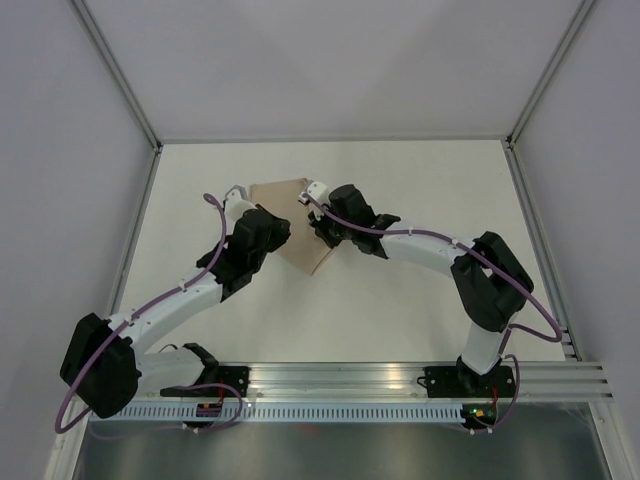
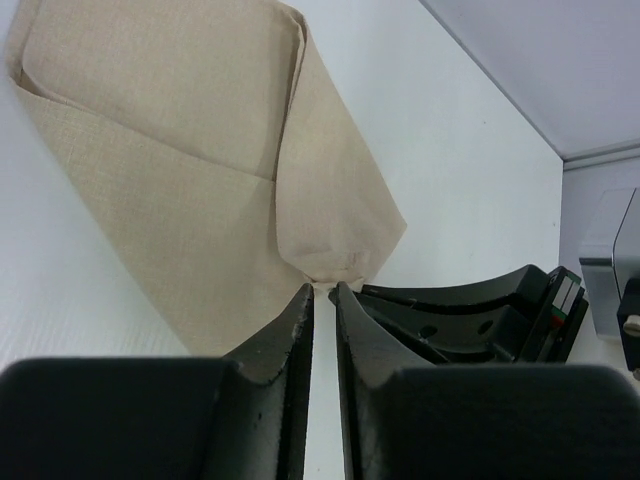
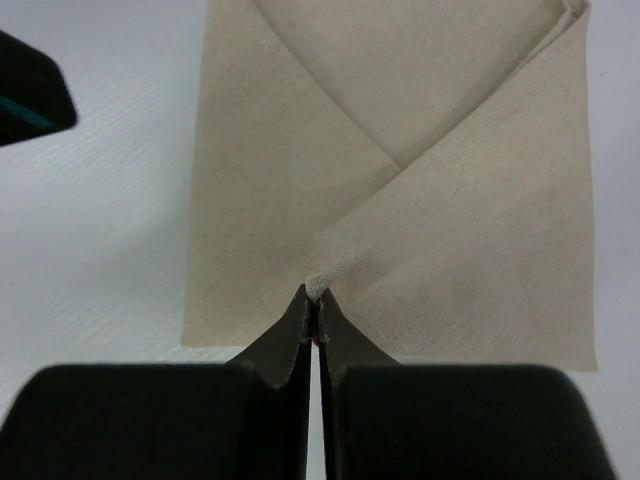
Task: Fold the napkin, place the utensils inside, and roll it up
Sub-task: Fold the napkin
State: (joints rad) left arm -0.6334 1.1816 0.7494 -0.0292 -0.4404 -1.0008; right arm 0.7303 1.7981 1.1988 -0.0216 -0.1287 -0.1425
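While both arms reach over the middle of the white desk (image 1: 420,180), the napkin (image 1: 300,245) is partly lifted between their wrists. Right jaws are closed on a small puckered peak of cloth at the tip of a diagonal flap. Left jaws stand a narrow slit apart with a lifted fold's corner beyond their tips, in the right jaws. The right arm's black housing (image 2: 470,310) sits just beside the left jaws. Cloth is a matte tan weave, folded in overlapping triangles.
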